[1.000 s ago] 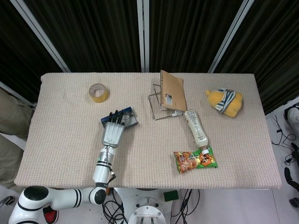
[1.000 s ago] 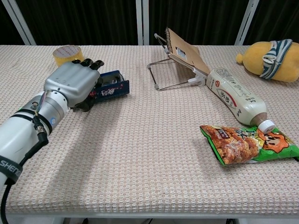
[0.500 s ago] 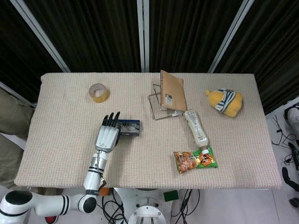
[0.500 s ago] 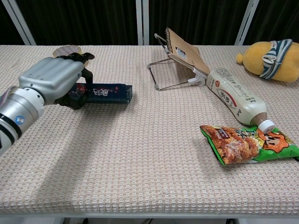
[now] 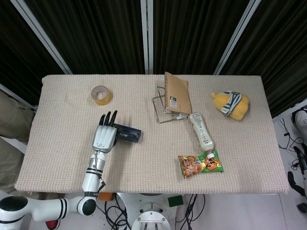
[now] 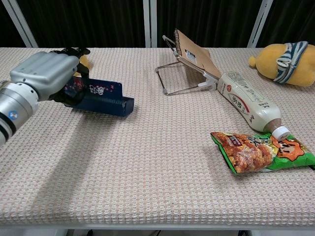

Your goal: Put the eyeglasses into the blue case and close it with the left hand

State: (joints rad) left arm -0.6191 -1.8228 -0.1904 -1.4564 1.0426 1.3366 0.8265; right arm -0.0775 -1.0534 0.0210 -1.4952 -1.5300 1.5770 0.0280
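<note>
The blue case [image 5: 128, 134] lies left of the table's middle, long and dark, with its lid up as far as I can tell. My left hand [image 5: 104, 137] is at its left end, fingers stretched toward the far edge. In the chest view the left hand [image 6: 43, 75] grips that end of the blue case [image 6: 102, 99], which tilts with its left end slightly raised. The eyeglasses are not visible in either view. My right hand is out of both views.
A tape roll [image 5: 101, 95] sits beyond the left hand. A brown notebook [image 5: 177, 92] leans on a wire stand [image 5: 162, 111] at mid table. A white bottle [image 5: 201, 130], a snack bag [image 5: 200, 164] and a yellow plush toy [image 5: 230, 104] lie to the right.
The left hand has risen a little. The case moved with it, its lid is up, and it now points right with the left end lifted.
</note>
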